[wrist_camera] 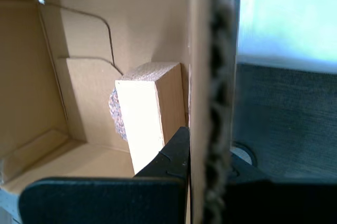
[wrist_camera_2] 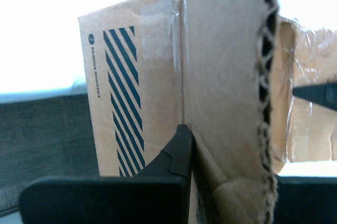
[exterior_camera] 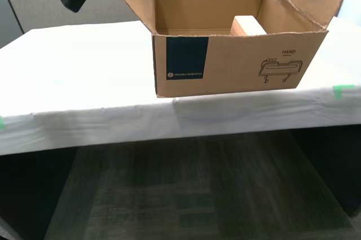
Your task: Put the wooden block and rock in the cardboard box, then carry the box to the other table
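Clamped on corrugated flaps of the brown cardboard box (exterior_camera: 237,65): first gripper (wrist_camera: 202,182) on one flap, second gripper (wrist_camera_2: 231,192) on another. Inside, just past the first gripper's fingers, the smooth pale wooden block (wrist_camera: 145,121), the rough rock (wrist_camera: 116,113) touching behind. Below, the wrinkled pale table (exterior_camera: 84,65).

Matt corrugated cardboard box (exterior_camera: 237,62), smooth pale wooden block (wrist_camera: 145,121)

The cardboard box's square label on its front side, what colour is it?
Dark teal-blue with small white lettering, on the cardboard box; clearest in the exterior view.
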### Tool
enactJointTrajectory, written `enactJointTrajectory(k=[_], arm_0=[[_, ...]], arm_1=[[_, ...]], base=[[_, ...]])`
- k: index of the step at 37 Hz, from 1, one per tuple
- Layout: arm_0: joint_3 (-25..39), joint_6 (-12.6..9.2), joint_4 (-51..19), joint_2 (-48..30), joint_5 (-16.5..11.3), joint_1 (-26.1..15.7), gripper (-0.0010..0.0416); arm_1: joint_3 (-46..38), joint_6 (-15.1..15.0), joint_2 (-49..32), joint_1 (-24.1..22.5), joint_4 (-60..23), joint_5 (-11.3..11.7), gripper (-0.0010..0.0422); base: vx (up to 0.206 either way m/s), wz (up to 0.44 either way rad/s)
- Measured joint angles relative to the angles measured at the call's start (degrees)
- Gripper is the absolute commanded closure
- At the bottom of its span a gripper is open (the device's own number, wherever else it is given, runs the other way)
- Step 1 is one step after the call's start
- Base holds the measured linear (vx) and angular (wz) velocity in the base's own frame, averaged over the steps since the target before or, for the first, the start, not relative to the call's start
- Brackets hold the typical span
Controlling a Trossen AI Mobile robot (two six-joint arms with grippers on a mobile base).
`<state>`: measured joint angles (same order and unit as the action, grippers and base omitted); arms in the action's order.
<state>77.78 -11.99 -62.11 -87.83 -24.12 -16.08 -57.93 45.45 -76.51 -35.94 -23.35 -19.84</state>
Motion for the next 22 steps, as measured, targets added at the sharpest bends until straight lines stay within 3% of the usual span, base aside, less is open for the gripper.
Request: enactJointTrajectory(k=[10,13,19,22], arm_0=[[0.0,-0.7,1.3,0.0,0.1,-1.7,0.0406],[0.0,-0.6,1.0,0.0,0.1,-2.4,0.0406],[0.0,0.0,0.7,0.0,-0.7,-3.5,0.0406],[0.0,0.2,0.8,0.0,-1.0,-3.5,0.0406]], arm_1=[[0.0,0.1,0.7,0.1,-2.3,0.4,0.0413],[0.0,0.4,2.0,0.1,-3.6,2.3,0.0412],[0.0,0.4,5.2,0.0,-9.5,8.6,0.0413],[0.0,0.8,6.1,0.0,-9.8,9.3,0.0413]], base=[[0.137,0.034],[0.139,0.031],[0.143,0.024],[0.142,0.023]])
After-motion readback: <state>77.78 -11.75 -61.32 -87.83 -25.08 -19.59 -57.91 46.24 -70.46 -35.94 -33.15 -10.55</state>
